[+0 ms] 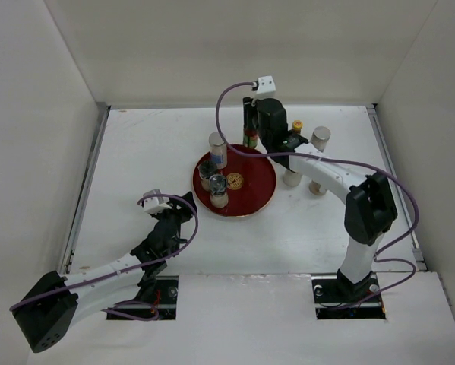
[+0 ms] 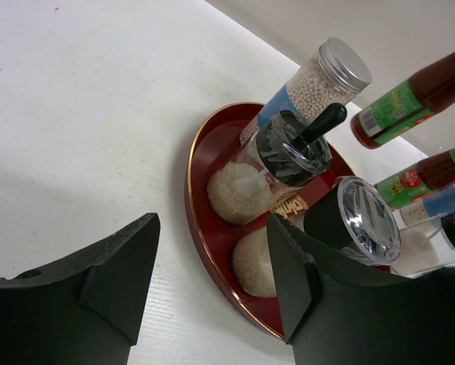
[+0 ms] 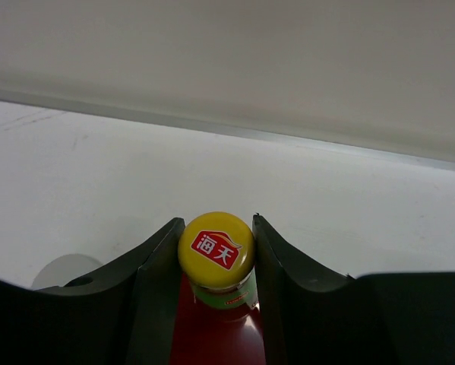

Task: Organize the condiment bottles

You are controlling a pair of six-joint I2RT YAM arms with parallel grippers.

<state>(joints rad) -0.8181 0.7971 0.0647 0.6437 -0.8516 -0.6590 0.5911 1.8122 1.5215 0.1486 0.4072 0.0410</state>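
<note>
Grip on the sauce bottle point(image 3: 225, 293) — my right gripper point(image 3: 217, 223) pinches its cap point(image 3: 216, 249) near the plate's point(image 1: 259, 170) 1 o'clock (keeps it upright); left gripper point(image 2: 212, 225) hangs open at 8 o'clock.

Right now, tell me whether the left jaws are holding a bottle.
No, the left jaws stand wide apart, and only table and the red plate with jars on it show in the gap.
</note>
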